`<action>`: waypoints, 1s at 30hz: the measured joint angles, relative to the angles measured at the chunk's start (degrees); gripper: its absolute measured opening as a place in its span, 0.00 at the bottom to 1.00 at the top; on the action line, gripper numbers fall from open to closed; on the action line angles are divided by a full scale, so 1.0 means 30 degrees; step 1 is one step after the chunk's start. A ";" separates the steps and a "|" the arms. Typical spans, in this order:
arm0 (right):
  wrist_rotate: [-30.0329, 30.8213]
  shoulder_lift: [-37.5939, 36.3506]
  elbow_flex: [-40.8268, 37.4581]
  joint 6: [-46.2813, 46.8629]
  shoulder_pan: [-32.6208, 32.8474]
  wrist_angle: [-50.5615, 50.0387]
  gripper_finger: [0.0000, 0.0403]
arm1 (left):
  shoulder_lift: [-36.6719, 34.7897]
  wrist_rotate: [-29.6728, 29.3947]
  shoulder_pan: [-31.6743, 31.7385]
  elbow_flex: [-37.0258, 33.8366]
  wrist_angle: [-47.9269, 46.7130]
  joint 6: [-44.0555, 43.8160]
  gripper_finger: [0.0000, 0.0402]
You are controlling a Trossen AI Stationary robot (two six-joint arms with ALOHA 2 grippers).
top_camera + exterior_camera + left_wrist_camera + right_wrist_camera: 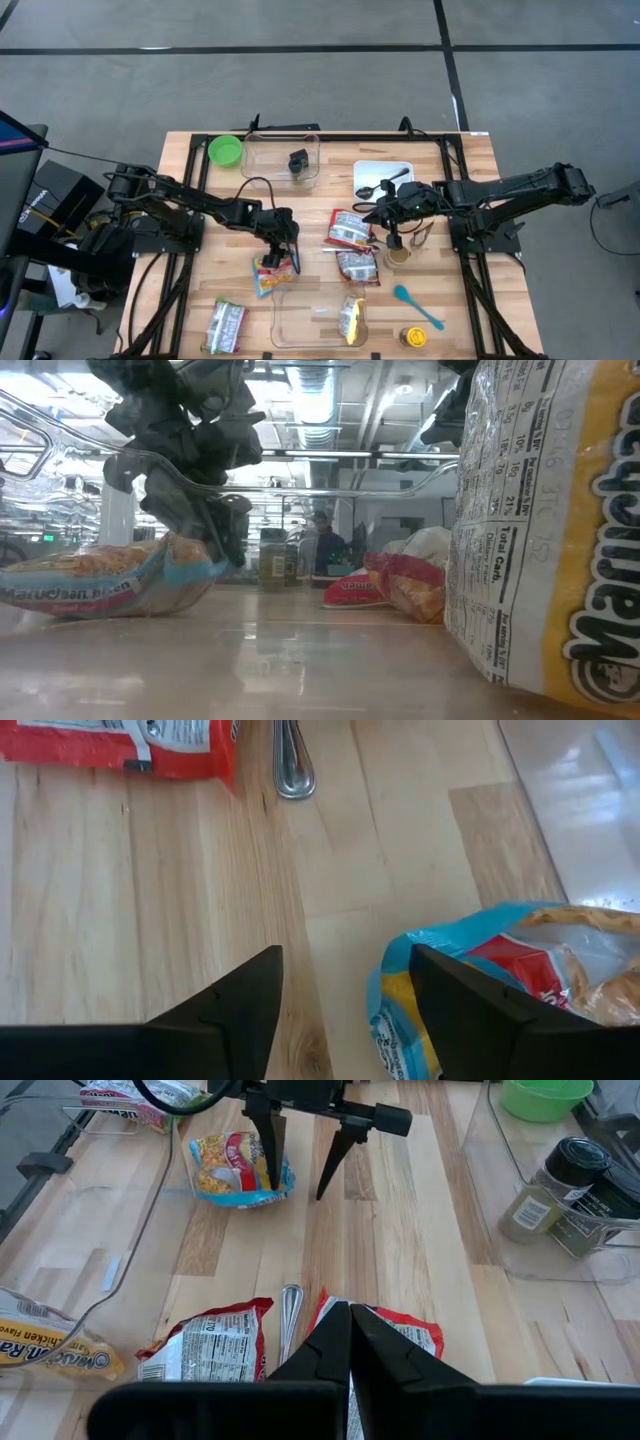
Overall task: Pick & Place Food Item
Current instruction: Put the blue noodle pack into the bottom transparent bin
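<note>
The left gripper (284, 256) is seen with its fingers spread, parked right at the blue-edged ramen pack (270, 276) near the middle of the table (180, 300). In the left wrist view one finger (470, 1005) is touching the pack's crimped end while the other finger hangs over bare wood, so the pack is off to one side of the gap and not sat between the fingers. Nothing looks to be pinched yet. From above, the pack's long axis runs roughly along the table's length, with the gripper over the end farthest from the front edge.

Just past the pack, toward the front, the clear container (318, 318) is found, with a yellow ramen pack (351, 319) already standing in it. If that's the drop spot, only a short carry would be needed, and the stretch between looks open. A green-edged pack (226, 325) lies to the left, well apart.

Going farther out, a spoon (290, 760) and a red pack (349, 229) are beside the working zone, close enough that a wide swing could clip them. The right gripper (393, 243) is pressed shut, hovering near a small cup (399, 257), so the left arm is clearly the nearer one.
</note>
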 joint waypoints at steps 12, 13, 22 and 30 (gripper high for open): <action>0.0000 -0.0003 0.0000 0.0000 0.0000 0.0005 0.00 | -0.0179 0.2173 0.0930 0.0000 -0.0973 -0.1070 0.47; 0.0000 -0.0003 0.0000 0.0000 0.0000 0.0007 0.00 | -0.0175 0.2393 0.1061 0.0000 -0.1061 -0.1345 0.46; 0.0000 -0.0002 0.0000 0.0000 0.0000 0.0000 0.00 | -0.0299 0.2722 0.1531 0.0000 -0.1337 -0.1450 0.42; 0.0000 0.0000 -0.0003 0.0000 0.0000 -0.0007 0.00 | -0.0299 0.3526 0.1517 0.0000 -0.1814 -0.2011 0.40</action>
